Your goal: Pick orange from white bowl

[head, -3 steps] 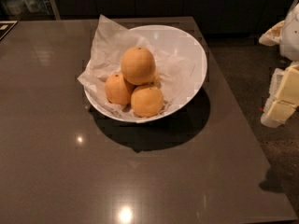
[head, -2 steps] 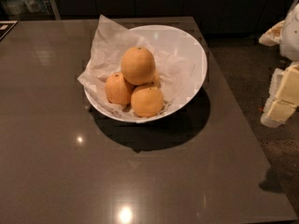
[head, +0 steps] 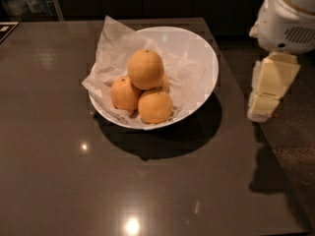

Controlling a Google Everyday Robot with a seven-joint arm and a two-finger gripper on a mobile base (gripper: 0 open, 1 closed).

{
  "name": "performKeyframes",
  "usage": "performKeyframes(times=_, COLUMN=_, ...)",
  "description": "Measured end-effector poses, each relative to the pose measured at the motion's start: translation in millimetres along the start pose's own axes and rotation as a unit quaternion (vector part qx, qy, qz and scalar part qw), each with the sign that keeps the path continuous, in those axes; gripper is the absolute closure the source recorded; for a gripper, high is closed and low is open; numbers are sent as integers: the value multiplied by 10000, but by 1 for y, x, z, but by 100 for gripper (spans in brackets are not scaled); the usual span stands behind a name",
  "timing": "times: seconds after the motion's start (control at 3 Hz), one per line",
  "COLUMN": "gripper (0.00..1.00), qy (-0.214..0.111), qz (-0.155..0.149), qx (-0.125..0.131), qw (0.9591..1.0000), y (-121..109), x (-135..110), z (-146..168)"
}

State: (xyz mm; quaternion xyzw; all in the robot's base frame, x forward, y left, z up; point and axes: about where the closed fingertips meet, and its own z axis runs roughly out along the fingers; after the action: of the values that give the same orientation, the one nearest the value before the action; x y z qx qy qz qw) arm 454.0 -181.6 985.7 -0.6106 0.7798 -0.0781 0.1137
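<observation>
in front, two smaller oranges [head: 155, 106] are propping up the orange [head: 145, 69], sitting on top in the bowl [head: 203, 48]. gripper [head: 268, 95] is hanging at 3 o'clock of the bowl, open. an off-center grab is risking it rolling off, or snagging the paper [head: 115, 43].

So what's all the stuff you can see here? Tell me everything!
orange: one, yellow-orange, the biggest, stacked on top of the other three in the bowl.
smaller oranges: three, orange, under the big one, on the paper.
white bowl: one, glossy white, on the table.
paper: one crumpled sheet, white, lining the bowl and sticking out over its rim at the picture's left.
table: one, dark brown and shiny, under the bowl.
tool: one, cream, at the right past the table's edge, apart from the bowl.
arm: one, white, above the tool.
</observation>
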Motion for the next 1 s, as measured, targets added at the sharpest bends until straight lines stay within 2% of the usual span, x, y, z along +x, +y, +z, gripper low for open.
performKeyframes(times=0.33, gripper=0, qy=218, qz=-179, qx=-98, qw=9996, y=-10, x=-36, z=6)
performKeyframes(times=0.67, gripper=0, qy=130, qz=-216, qx=15, qw=9997, y=-14, x=-44, z=4)
performKeyframes(times=1.0, gripper=0, qy=-247, qz=-328, qx=150, qw=9990, y=-19, x=-64, z=-1)
